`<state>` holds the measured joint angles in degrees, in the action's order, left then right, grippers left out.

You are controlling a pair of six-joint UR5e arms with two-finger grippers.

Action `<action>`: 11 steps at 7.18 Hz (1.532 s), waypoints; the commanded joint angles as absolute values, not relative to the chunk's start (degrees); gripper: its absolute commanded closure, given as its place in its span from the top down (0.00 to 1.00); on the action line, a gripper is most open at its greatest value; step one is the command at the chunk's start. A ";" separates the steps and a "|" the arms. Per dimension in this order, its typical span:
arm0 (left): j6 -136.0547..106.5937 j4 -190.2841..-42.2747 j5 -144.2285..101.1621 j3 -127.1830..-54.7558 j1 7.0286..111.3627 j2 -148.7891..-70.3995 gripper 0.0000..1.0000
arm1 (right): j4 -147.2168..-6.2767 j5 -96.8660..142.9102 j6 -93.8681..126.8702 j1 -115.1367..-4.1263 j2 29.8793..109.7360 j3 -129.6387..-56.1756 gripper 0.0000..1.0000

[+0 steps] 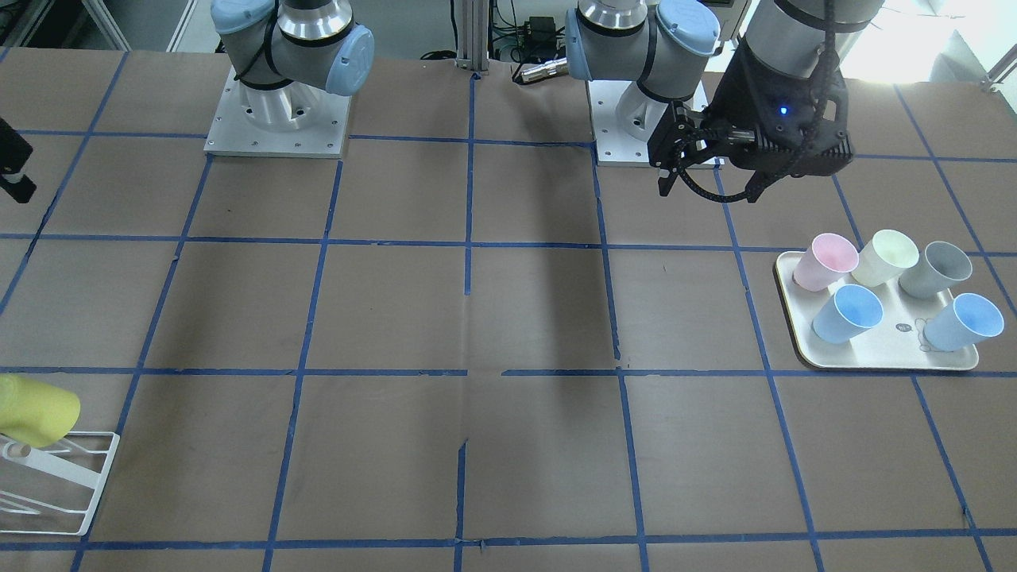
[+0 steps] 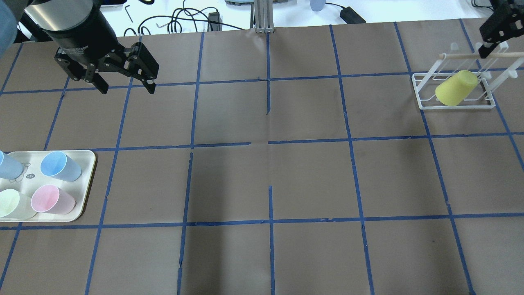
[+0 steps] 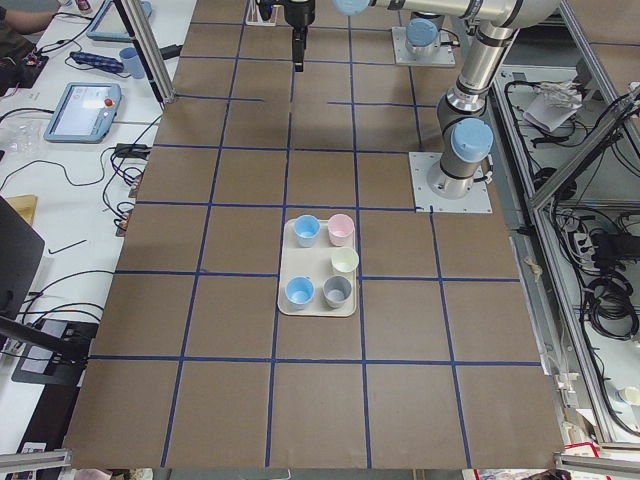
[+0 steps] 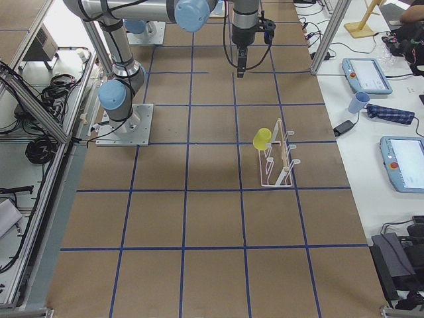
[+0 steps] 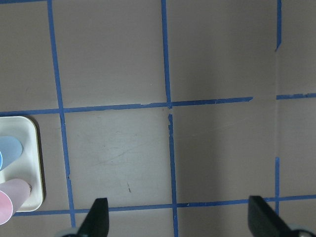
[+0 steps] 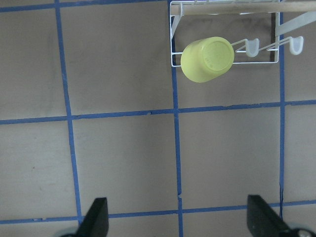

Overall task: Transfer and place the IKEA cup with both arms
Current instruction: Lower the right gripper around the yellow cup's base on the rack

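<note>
I read the IKEA cup [image 2: 455, 88] at the far right of the table, as the robot sees it; it hangs mouth-down and tilted on a prong of the white wire rack [image 2: 458, 107], its yellow base turned upward; the rack carries a wooden dowel [image 2: 458, 54] along its top and stands on the brown paper table [image 2: 270, 180], which is marked with blue tape lines.

The right gripper [image 6: 180, 221] hangs raised above the table, apart from the cup and the rack; its wrist camera shows both fingertips spread wide with only bare table between them; it grips nothing.

The left gripper [image 2: 127, 88] hangs above the far left part of the table, well apart from the cup; its jaws stand spread wide, also with nothing between them.

At the left edge of the table sits a cream tray [image 2: 86, 180]; on it stand a pink cup [image 2: 52, 199], a pale cream cup [image 2: 12, 203], a grey cup [image 1: 937, 268] and two light blue cups [image 2: 60, 166]; all are upright with mouths up; the left gripper is clear of the tray, farther out over the table.
</note>
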<state>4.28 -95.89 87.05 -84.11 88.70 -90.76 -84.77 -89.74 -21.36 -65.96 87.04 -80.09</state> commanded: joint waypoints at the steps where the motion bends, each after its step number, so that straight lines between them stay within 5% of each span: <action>1: 3.87 -96.42 78.34 -84.37 88.59 -90.88 1.00 | -87.25 -89.65 -24.87 -63.81 81.95 -79.11 1.00; 11: 3.95 -95.01 76.38 -87.19 88.42 -90.79 1.00 | -104.50 -89.74 -26.98 -64.07 63.29 -80.24 1.00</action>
